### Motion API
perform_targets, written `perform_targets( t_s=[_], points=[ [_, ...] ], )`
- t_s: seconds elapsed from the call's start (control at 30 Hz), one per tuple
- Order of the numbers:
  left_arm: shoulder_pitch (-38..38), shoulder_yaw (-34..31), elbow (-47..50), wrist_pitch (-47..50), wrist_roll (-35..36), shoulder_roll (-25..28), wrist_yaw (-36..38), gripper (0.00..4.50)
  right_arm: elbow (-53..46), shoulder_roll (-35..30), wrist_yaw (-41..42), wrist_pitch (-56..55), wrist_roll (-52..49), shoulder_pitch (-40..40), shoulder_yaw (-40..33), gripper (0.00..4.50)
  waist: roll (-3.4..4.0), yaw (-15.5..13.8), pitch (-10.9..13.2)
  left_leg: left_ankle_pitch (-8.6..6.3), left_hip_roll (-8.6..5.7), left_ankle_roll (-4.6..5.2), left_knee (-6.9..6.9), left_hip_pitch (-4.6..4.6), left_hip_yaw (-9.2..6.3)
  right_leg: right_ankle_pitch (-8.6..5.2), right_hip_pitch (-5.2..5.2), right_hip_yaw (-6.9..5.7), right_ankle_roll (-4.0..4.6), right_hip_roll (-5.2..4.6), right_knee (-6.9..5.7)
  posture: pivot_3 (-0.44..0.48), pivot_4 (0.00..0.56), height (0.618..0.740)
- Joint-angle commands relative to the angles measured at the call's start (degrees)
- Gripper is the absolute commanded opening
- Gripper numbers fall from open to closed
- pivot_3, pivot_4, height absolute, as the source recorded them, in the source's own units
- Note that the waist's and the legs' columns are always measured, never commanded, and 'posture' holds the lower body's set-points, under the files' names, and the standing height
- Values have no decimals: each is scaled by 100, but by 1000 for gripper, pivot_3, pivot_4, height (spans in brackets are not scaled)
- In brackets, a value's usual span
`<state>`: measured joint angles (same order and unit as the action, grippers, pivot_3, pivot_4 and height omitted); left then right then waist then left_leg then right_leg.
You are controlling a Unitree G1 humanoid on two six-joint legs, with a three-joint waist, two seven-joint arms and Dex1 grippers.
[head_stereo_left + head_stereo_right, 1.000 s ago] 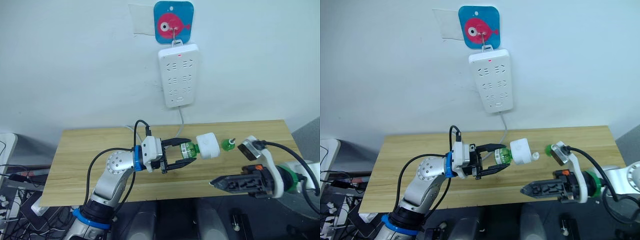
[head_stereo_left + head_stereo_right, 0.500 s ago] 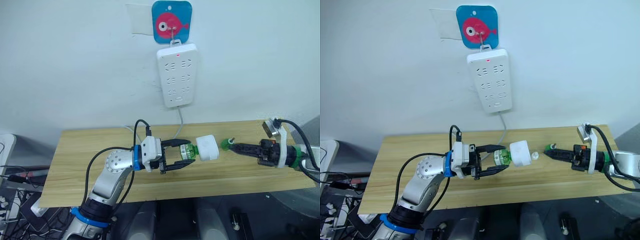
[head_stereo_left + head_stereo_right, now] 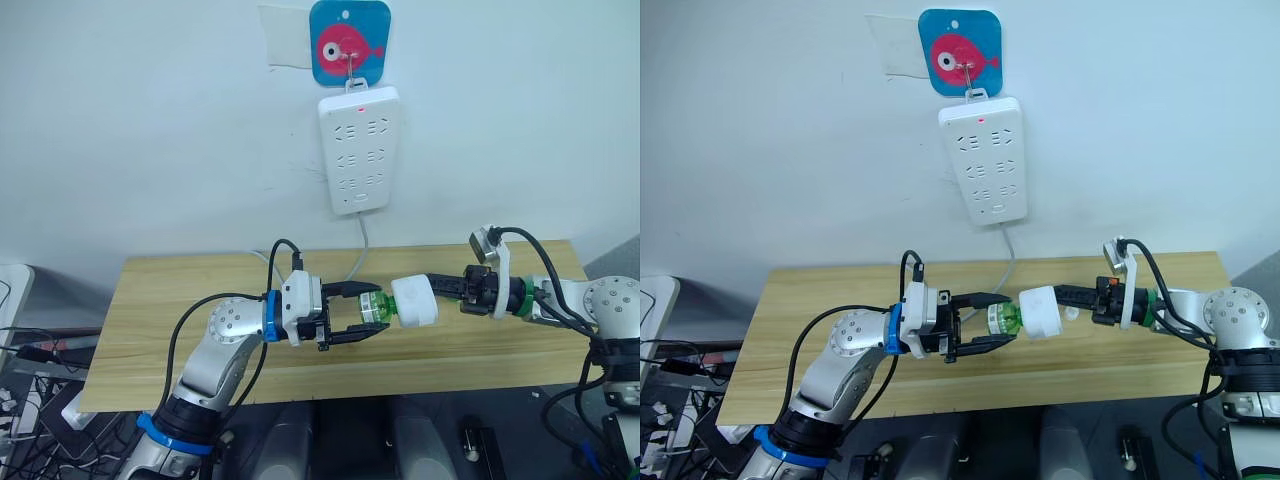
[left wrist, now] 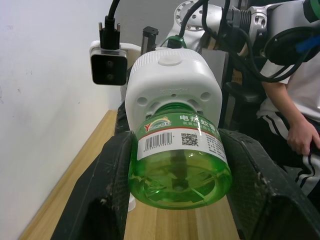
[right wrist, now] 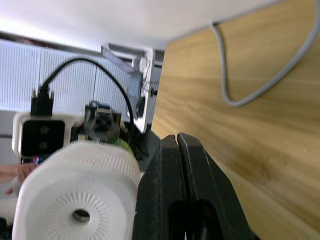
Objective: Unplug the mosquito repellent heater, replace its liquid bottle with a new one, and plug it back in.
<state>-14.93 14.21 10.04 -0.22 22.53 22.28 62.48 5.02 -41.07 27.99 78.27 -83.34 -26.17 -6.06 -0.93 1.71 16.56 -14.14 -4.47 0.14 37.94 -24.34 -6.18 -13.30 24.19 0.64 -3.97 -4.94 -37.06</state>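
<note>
You're mid bottle swap: left tool (image 3: 362, 318) clamps the green bottle (image 3: 375, 306), right tool (image 5: 176, 142) pinched shut beside the heater (image 3: 414, 300), so grip and twist next.

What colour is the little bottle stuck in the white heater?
Clear green plastic bottle with a white-and-green label, best seen in the left wrist view.

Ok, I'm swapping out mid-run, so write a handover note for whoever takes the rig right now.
Left gripper: shut on the green bottle.
Right gripper: shut, its tips beside the heater, not around it.
The heater is unplugged, off the wall power strip, with the bottle screwed into it, held above the table.
Done: unplugging.
Left: take the bottle out, fit the new one, plug back in.
</note>
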Motion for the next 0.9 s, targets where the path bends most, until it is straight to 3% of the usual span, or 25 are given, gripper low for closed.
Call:
perform_targets(
  t_s=[0.03,0.27,0.53,0.73,0.9],
  points=[
    [-13,-53,251,-1,112,-48,-51,2263,-589,77,-204,232,-446,335,-206,40,0,3,0,0,1,0,0,0,-4,0,-1,3,0,0,1,-48,301,740],
    [-64,-56,168,-22,51,-111,-150,2263,-1170,-114,-657,293,-1341,893,-271,40,0,8,0,0,0,0,3,0,1,0,-1,5,0,0,-1,-53,294,740],
    [-51,-5,104,-142,-66,-118,-170,2263,-1816,-834,-1275,-331,-2889,1312,85,40,-1,9,-1,0,1,0,2,0,2,0,-2,-3,0,1,0,-59,280,740],
    [5,5,98,-180,-110,-115,-143,2263,-2344,-1276,-894,-690,-2966,1523,185,40,-1,9,-1,0,0,0,3,0,3,0,-3,-7,-1,1,-1,-68,274,740],
    [-4,25,-2,-252,-164,-124,-116,2263,-2375,-1381,-762,-936,-2966,1152,284,40,-1,13,-1,0,0,0,4,0,4,0,-2,-8,-1,2,-1,-81,275,740]
  ],
)
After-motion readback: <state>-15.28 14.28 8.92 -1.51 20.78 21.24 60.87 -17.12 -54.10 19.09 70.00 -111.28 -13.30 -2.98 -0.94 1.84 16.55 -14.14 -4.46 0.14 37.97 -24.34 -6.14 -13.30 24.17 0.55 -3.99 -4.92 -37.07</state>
